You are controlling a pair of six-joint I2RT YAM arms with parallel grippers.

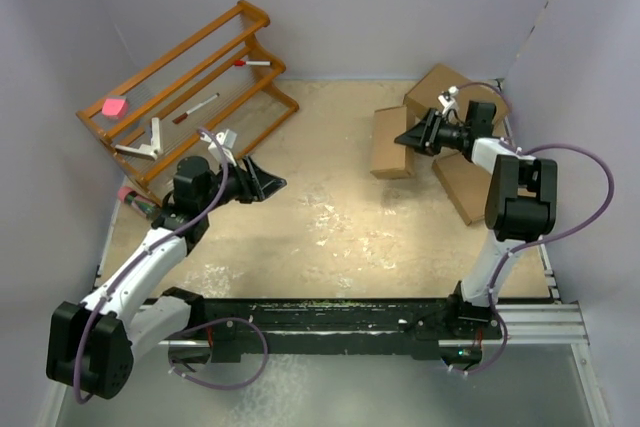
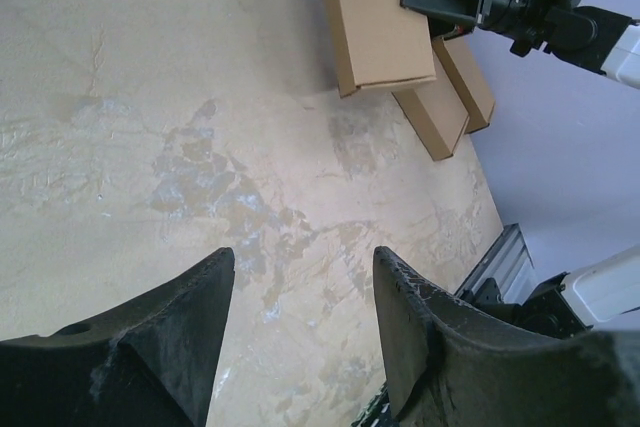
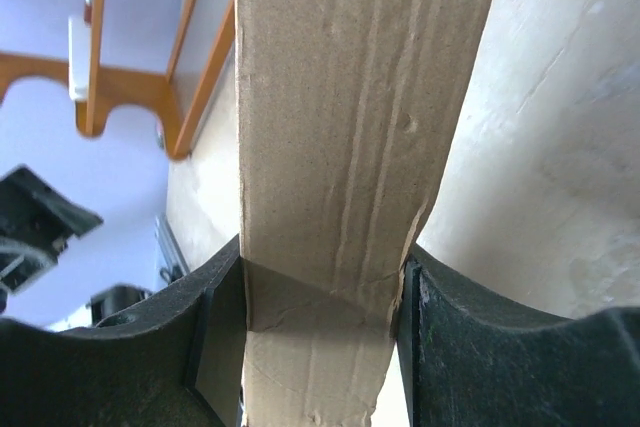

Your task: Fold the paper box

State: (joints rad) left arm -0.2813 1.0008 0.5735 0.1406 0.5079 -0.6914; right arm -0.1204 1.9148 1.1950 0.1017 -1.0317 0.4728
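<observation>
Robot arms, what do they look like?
The left arm and right arm are made of white tubes with chunky black joints. Purple cables loop along them. The left claw and right claw are black, each with two pointy wedge-shaped fingers.

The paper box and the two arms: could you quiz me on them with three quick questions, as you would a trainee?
1. True or false: the left claw stands open with nothing in it.
2. What grips the small brown cardboard paper box? A. the left claw. B. the right claw. C. neither.
3. Fill in: the orange-brown wooden rack stands at the far ___ corner of the beige table.

Key: 1 true; 2 B; 3 left.
</observation>
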